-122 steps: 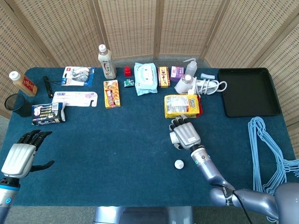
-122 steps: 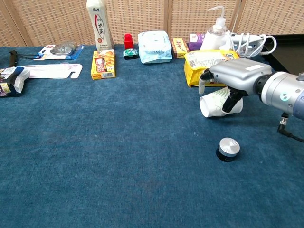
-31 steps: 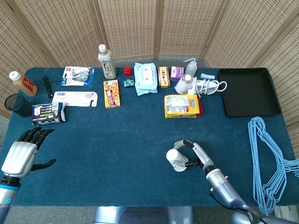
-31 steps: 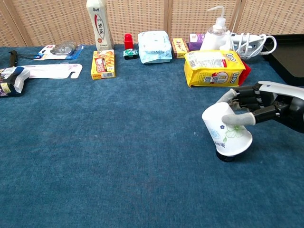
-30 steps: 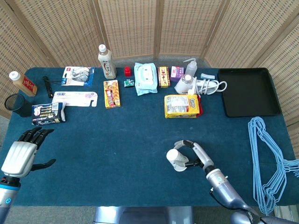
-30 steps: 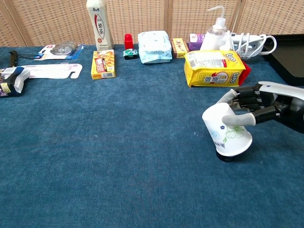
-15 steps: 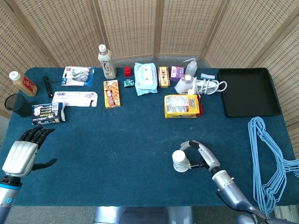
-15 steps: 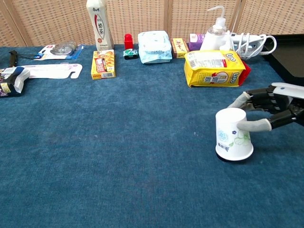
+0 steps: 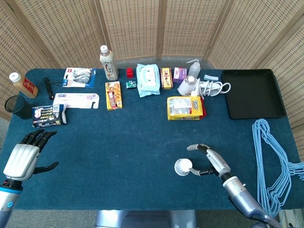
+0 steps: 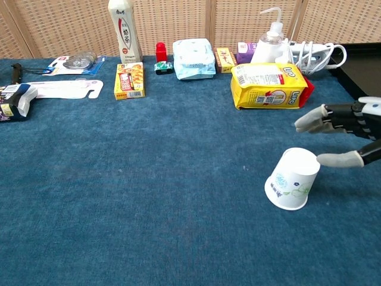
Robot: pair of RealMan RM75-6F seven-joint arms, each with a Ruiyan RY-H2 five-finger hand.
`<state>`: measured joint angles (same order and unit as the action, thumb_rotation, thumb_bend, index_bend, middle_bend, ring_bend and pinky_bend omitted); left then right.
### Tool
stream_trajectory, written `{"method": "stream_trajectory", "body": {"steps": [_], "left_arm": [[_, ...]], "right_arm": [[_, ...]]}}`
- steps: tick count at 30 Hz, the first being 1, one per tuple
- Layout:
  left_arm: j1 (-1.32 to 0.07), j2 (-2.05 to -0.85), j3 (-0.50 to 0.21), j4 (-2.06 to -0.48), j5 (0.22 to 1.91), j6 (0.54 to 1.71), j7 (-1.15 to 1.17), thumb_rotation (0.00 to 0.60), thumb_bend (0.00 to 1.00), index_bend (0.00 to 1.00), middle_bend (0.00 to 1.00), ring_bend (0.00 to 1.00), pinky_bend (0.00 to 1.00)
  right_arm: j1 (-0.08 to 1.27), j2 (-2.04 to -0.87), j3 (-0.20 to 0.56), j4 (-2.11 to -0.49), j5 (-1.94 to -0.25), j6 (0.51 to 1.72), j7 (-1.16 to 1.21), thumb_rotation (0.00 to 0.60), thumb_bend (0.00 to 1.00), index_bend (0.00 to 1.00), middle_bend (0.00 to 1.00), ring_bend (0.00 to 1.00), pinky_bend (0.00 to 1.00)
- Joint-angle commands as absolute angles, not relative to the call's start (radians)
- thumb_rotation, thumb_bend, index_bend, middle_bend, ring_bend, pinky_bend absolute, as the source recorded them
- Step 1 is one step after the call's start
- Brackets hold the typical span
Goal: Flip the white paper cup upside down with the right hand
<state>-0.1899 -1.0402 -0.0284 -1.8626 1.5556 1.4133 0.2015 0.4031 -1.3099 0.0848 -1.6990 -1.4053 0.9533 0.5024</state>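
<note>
The white paper cup (image 10: 292, 179) with a flower print stands on the blue cloth at the front right, upside down, its closed base up and its rim down. In the head view the cup (image 9: 183, 166) shows mostly its round base. My right hand (image 10: 348, 136) hangs just right of it, fingers spread and holding nothing. The thumb tip reaches close to the cup's base; contact is unclear. The same right hand (image 9: 212, 163) shows beside the cup from above. My left hand (image 9: 21, 159) hovers open at the table's front left corner.
A yellow snack bag (image 10: 271, 86) lies behind the cup. Bottles, boxes and a wipes pack (image 9: 147, 80) line the back edge. A black tray (image 9: 251, 92) sits at the back right and blue hangers (image 9: 273, 161) lie at the right edge.
The right hand set the cup base-up over the small round puck, let go and drew back to the right. Since half a second ago the cup has gone from leaning to standing flat on its rim.
</note>
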Motion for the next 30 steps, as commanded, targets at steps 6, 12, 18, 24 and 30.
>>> {"method": "stream_trajectory", "body": {"steps": [6, 12, 18, 24, 30], "left_arm": [[-0.180, -1.046, -0.022, -1.848, 1.549, 1.419, 0.194, 0.437, 0.14, 0.16, 0.25, 0.15, 0.18], [-0.171, -1.054, -0.017, -1.826, 1.540, 1.421, 0.180, 0.433, 0.14, 0.16, 0.25, 0.15, 0.18], [-0.163, -1.066, -0.012, -1.798, 1.531, 1.421, 0.162, 0.434, 0.14, 0.16, 0.25, 0.15, 0.18], [-0.158, -1.094, -0.009, -1.750, 1.518, 1.414, 0.121, 0.437, 0.14, 0.16, 0.25, 0.15, 0.18], [-0.141, -1.111, -0.001, -1.732, 1.506, 1.422, 0.114, 0.432, 0.14, 0.16, 0.25, 0.15, 0.18]], "right_arm": [[0.399, -1.273, 0.125, -1.749, -1.384, 1.011, 0.505, 0.544, 0.30, 0.28, 0.23, 0.17, 0.02], [0.381, -1.306, 0.179, -1.736, -1.305, 1.116, 0.371, 0.545, 0.30, 0.41, 0.31, 0.26, 0.12], [0.376, -1.330, 0.193, -1.672, -1.296, 1.189, 0.232, 0.546, 0.30, 0.44, 0.34, 0.29, 0.14], [0.371, -1.346, 0.156, -1.542, -1.363, 1.261, 0.005, 0.549, 0.30, 0.45, 0.34, 0.28, 0.14], [0.333, -1.338, 0.136, -1.568, -1.347, 1.302, -0.071, 0.546, 0.30, 0.45, 0.34, 0.27, 0.13]]}}
